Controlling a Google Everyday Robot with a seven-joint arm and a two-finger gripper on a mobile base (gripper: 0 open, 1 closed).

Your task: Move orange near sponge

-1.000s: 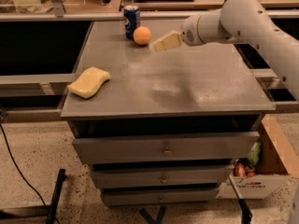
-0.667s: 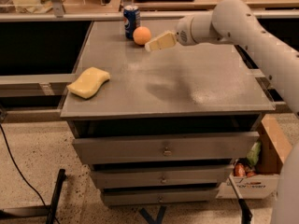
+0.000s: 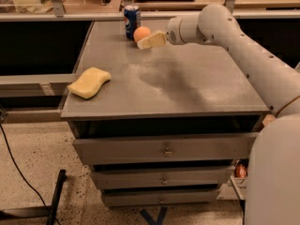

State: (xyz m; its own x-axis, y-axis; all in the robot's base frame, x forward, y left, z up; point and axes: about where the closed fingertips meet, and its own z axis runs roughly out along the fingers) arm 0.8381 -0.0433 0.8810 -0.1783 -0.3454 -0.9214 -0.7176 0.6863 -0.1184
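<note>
The orange (image 3: pixel 140 33) sits at the back of the grey table (image 3: pixel 187 88), just right of a blue soda can (image 3: pixel 132 20). My gripper (image 3: pixel 149 41) reaches in from the right and is right beside the orange, its cream fingers touching or nearly touching the fruit's right and front side. The pale yellow sponge (image 3: pixel 89 82) lies flat near the table's front left edge, well apart from the orange and the gripper.
My white arm (image 3: pixel 243 50) stretches over the table's right side. Drawers (image 3: pixel 165 150) are below the tabletop. A black cable and a stand leg lie on the floor at the left. Shelving stands behind the table.
The gripper has moved left across the back of the table and now is close to the orange. The orange, can and sponge have not moved.
</note>
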